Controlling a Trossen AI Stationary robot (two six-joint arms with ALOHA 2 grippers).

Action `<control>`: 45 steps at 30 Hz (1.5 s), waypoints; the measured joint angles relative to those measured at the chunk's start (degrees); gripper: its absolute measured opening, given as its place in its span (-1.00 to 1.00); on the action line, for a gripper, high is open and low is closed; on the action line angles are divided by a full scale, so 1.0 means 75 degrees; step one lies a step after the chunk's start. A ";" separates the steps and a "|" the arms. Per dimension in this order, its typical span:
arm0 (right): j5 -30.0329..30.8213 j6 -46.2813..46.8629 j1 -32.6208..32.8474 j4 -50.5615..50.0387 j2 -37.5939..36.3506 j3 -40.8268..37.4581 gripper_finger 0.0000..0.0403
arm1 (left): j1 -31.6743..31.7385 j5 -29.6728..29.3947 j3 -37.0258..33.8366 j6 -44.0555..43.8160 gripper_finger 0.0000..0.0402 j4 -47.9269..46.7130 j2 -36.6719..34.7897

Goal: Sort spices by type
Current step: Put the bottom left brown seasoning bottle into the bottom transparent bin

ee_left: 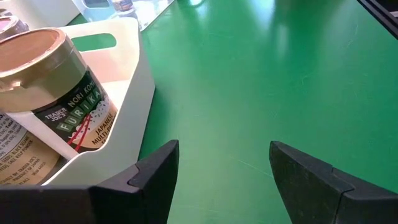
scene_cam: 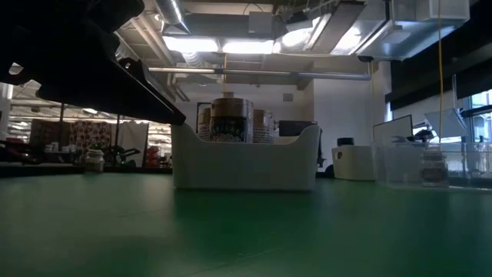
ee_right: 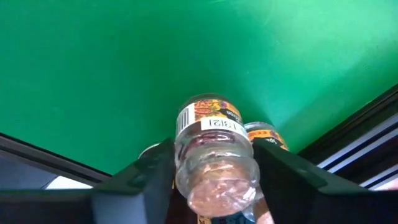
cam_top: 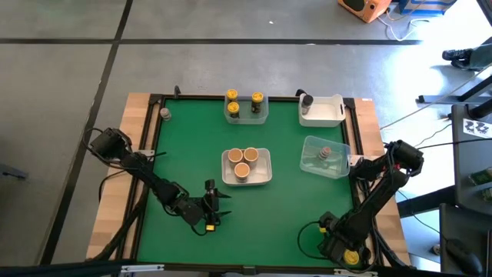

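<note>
Tubs first: white tub (cam_top: pixel 263 175) at mid-table holds three tan-capped jars (cam_top: pixel 243 160), packed close and upright; the wrist view of the left arm reads a furikake label on the nearest one (ee_left: pixel 59 87). Clear tub (cam_top: pixel 246 117) at the far edge, centre, holds three yellow-capped jars (cam_top: pixel 256 98). White tub at far right (cam_top: pixel 330 111) has one dark grey-capped jar (cam_top: pixel 307 101) at its left end. Clear tub on the right (cam_top: pixel 337 158) holds one brown-capped jar (cam_top: pixel 325 153). Lone jar (cam_top: pixel 164 114) stands on the far left corner of the table frame, outside any tub.

Left gripper (cam_top: pixel 211 205) sits low over the green mat (cam_top: pixel 184 154), just short of the middle white tub, fingers (ee_left: pixel 155 180) spread wide, nothing between them. Right gripper (ee_right: pixel 214 180) is tucked back at the near right edge, clamped on a clear jar (ee_right: pixel 214 155) held tilted, cap end toward the camera; a second labelled jar (ee_right: pixel 264 138) shows just behind it.
</note>
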 joint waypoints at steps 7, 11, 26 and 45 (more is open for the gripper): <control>0.0030 -0.0155 -0.0004 0.0003 -0.0025 0.0006 -0.11 | 0.0000 0.0000 0.0000 0.0000 0.16 0.0000 0.0000; 0.0172 -0.0261 -0.0004 -0.0259 -0.0026 0.0191 -0.11 | 0.0002 0.0000 0.0000 0.0000 0.16 0.0000 0.0000; 0.2253 -0.2032 -0.1032 -0.3464 -0.0026 0.2336 -0.10 | 0.0002 0.0000 0.0000 0.0000 0.16 -0.0002 0.0000; 0.4064 -0.5388 -0.3605 -0.5297 -0.0166 0.3290 -0.08 | 0.0002 0.0221 0.0000 -0.0096 0.16 -0.0057 0.0000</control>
